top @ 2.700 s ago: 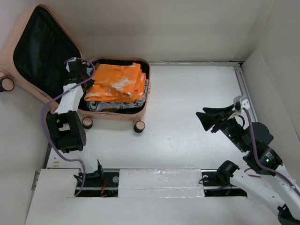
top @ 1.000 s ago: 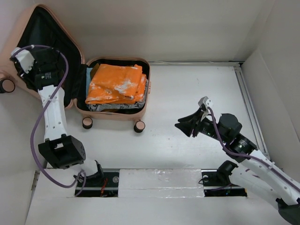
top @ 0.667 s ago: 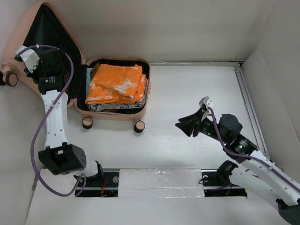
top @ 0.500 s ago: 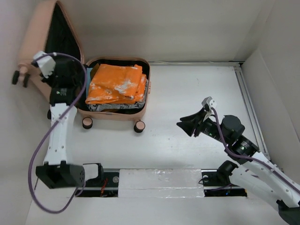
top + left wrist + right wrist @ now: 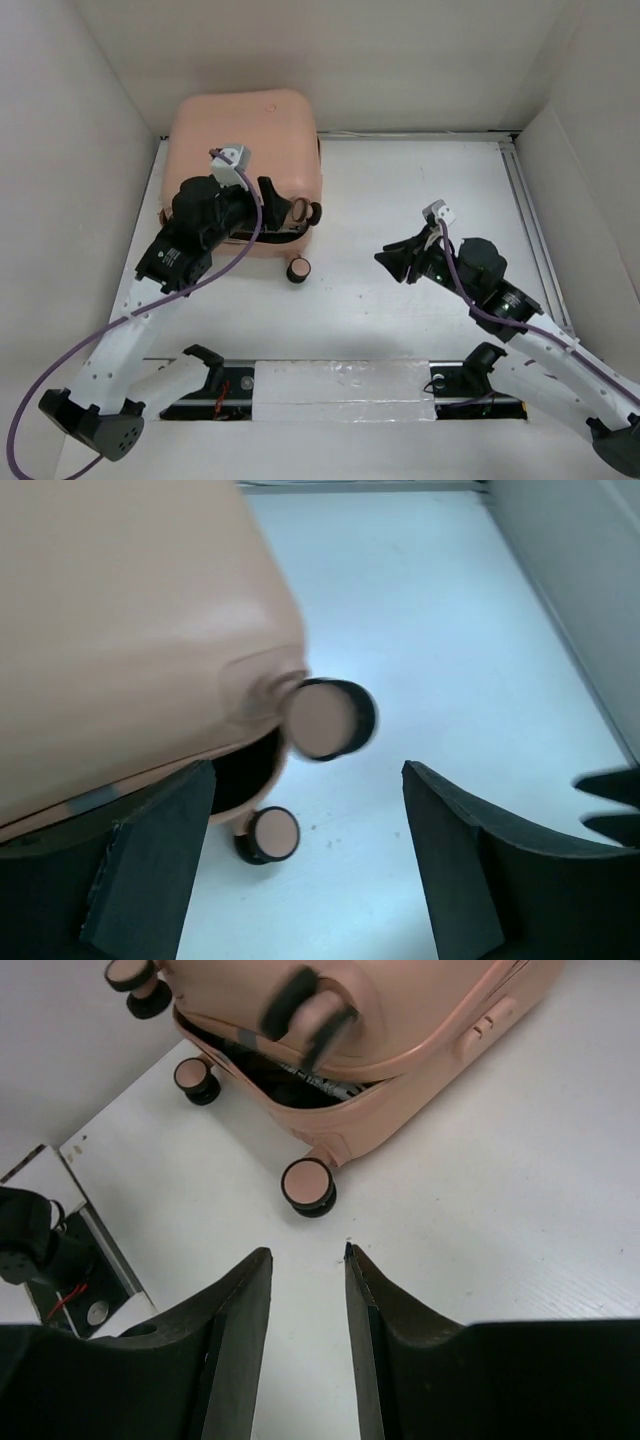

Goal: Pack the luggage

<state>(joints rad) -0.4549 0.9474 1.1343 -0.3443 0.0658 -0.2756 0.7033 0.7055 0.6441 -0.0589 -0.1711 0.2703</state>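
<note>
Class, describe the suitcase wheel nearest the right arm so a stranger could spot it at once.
Find the peach-pink suitcase at the table's far left. At its near corner facing the right arm, one wheel rests on the table, a pink disc in a black ring. The lid wheel just beyond it hangs clear of the table.

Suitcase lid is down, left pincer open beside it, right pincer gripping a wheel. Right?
Not quite. The right pincer grips nothing: its jaws stand apart over the table, short of the nearest wheel, as the right wrist view shows. The suitcase lid is down and the left pincer is open beside it.
</note>
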